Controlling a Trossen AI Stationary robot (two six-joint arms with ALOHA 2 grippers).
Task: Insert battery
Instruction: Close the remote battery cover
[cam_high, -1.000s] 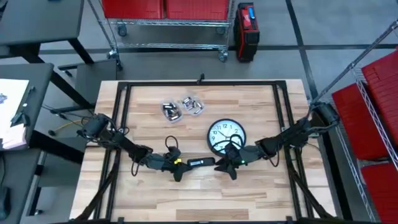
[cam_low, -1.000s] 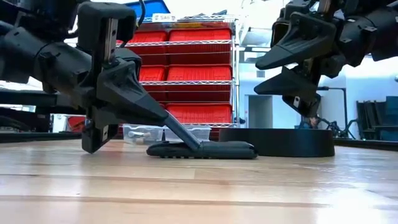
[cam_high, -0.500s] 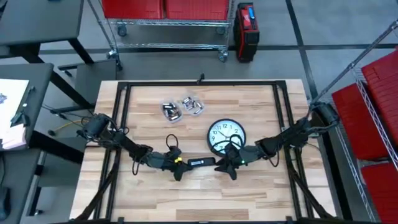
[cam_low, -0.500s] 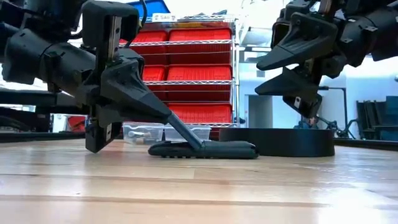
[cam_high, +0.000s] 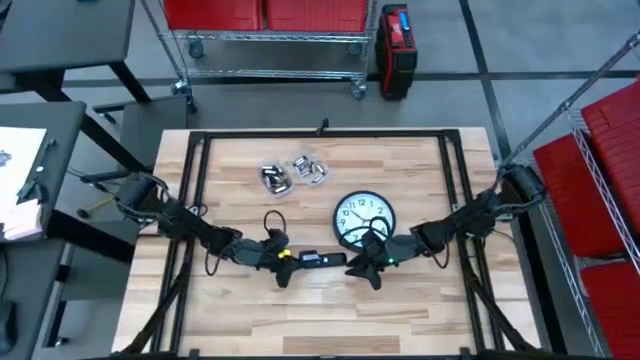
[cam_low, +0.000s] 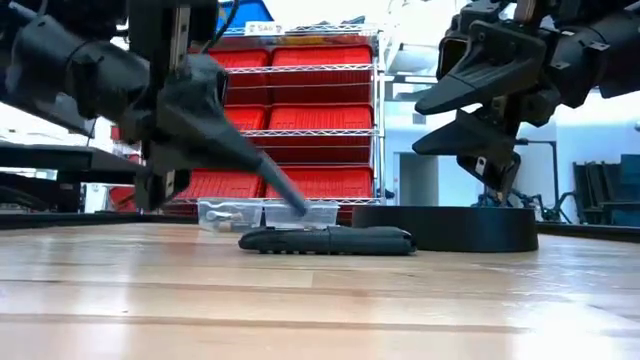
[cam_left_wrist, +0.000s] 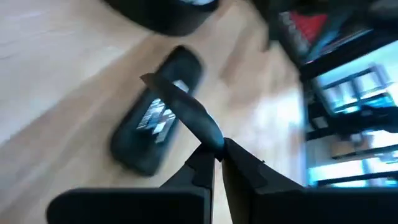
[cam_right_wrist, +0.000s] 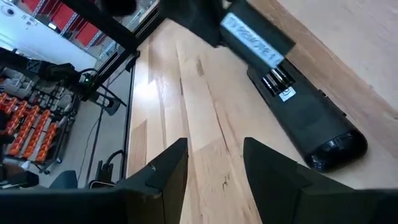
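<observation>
The table (cam_high: 420, 170) is bare wood, so I judge anything smooth will skate on it if I push from one side. The clock (cam_high: 363, 219) lies face up just behind my right gripper (cam_high: 364, 263).

The remote (cam_high: 322, 259) lies flat near the front middle, between my two grippers. Its long axis runs across the table from my left side to my right. One end lies at my left gripper (cam_high: 291, 263), the other toward the right gripper. In the right wrist view its battery bay (cam_right_wrist: 277, 79) faces up and looks uncovered, with the rounded end nearer that camera. I judge it a light, stiff plastic shell. I'd best pin it or pinch it across its two long sides, clear of the bay.

The trays (cam_high: 290, 173) sit well back on the table, apart from the remote, and seem to hold spare cells. I take a cell for small, hard, round and slick, best nipped across its middle.

My right fingers (cam_right_wrist: 165, 171) stand wide apart, raised above the wood and holding nothing. My left fingers (cam_left_wrist: 239, 165) are closed together over the remote's end. A thin dark strip runs out from their tips, and I cannot tell what it is.
</observation>
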